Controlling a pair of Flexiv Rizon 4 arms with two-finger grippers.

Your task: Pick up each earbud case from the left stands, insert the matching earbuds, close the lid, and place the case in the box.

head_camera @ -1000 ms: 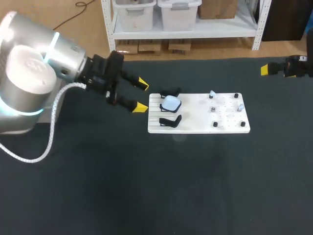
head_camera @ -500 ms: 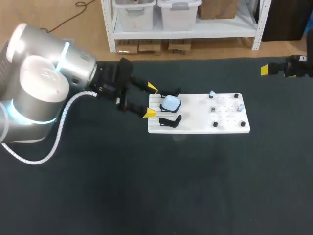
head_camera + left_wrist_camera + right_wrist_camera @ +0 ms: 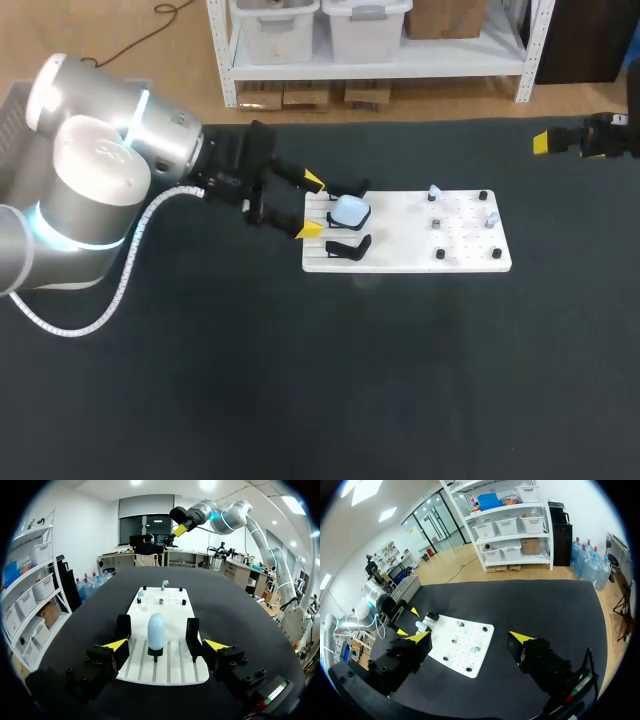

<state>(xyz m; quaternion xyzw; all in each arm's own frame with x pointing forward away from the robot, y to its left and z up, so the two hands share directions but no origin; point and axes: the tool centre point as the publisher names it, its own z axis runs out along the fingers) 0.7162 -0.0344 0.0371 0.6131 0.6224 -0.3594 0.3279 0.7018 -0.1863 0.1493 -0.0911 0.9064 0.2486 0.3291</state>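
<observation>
Earbud case [image 3: 350,211] first: it sits on a black stand at the left end of the white board [image 3: 460,255], with an empty stand [image 3: 348,247] just beside it on the side nearer me. From the left wrist view it shows as a narrow, pale blue oval, rounded end up. I read its long axis as rising off the stand. The head view suggests it leans rather than stands plumb. Which face carries the lid seam I cannot tell.

My left gripper [image 3: 311,205] hangs at the board's left edge with its fingers spread wide and nothing between them. The case lies ahead of it, roughly on its centre line and not yet touched.

As I judge it, the step in hand is the grasp. I would ease straight in along that line until the yellow tips flank the broad faces of the case, staying clear of the empty stand. Then I would squeeze gently, since the smooth shell could slip or twist. I would lift it up off the stand before carrying it anywhere.

Small pale pieces, probably the earbuds [image 3: 434,192], stand among black pegs at the board's far end. My right gripper [image 3: 469,637] is well apart over the table's right side, fingers parted and empty.
</observation>
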